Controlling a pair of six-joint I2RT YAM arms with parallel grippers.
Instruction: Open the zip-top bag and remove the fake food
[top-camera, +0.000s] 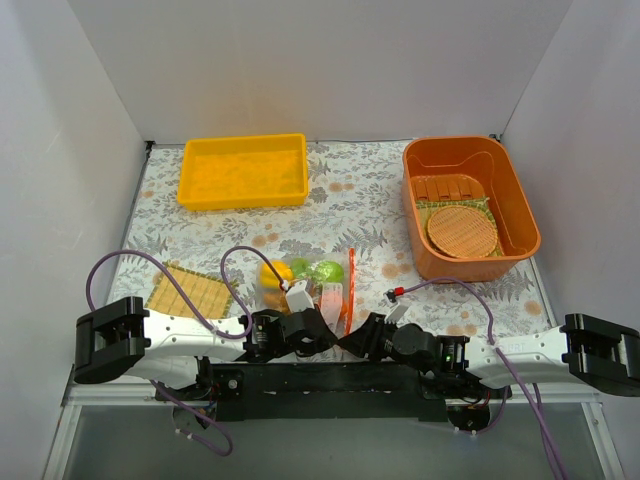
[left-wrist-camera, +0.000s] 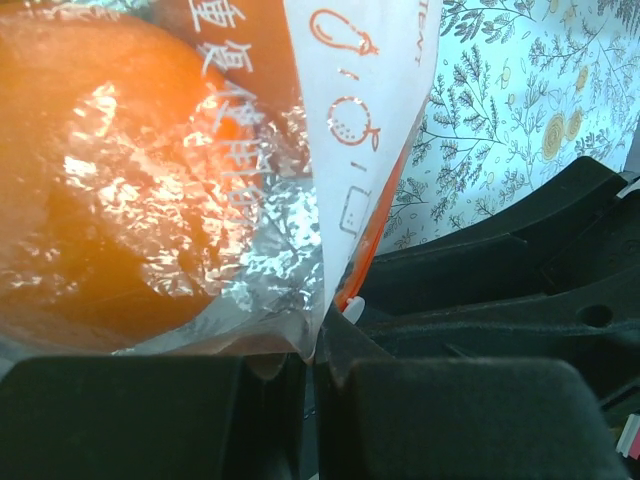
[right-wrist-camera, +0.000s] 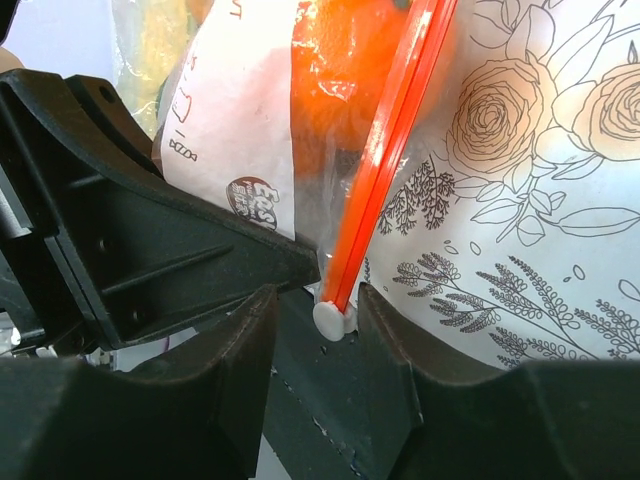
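**Q:** Where is the bag (top-camera: 325, 285)?
**A:** On the table (top-camera: 350, 205), at the middle of the near edge, between the two grippers. The orange-red zip strip (right-wrist-camera: 385, 180) runs along the side of the bag that faces the table's right edge.

**Q:** Where is the food (top-camera: 275, 272)?
**A:** Inside the bag. An orange ball (left-wrist-camera: 100, 180) presses against the crinkled film in the left wrist view. A green ball (top-camera: 327, 270) shows through the film from above.

**Q:** What is the state of the left gripper (left-wrist-camera: 312, 365)?
**A:** The jaws are closed. The bag's film edge is pinched between them.

**Q:** What is the state of the right gripper (right-wrist-camera: 320, 335)?
**A:** The jaws are partly open, with one finger on each side of the strip's near end. A white end piece (right-wrist-camera: 335, 318) sits between the fingers. It is not clamped, and a gap shows on one side.

**Q:** What else is on the table?
**A:** A yellow bin (top-camera: 243, 170) stands at the far edge, left of the middle. An orange bin (top-camera: 520, 215) stands at the far right corner and holds a woven disc (top-camera: 462, 230). A straw mat (top-camera: 185, 290) lies toward the near left corner.
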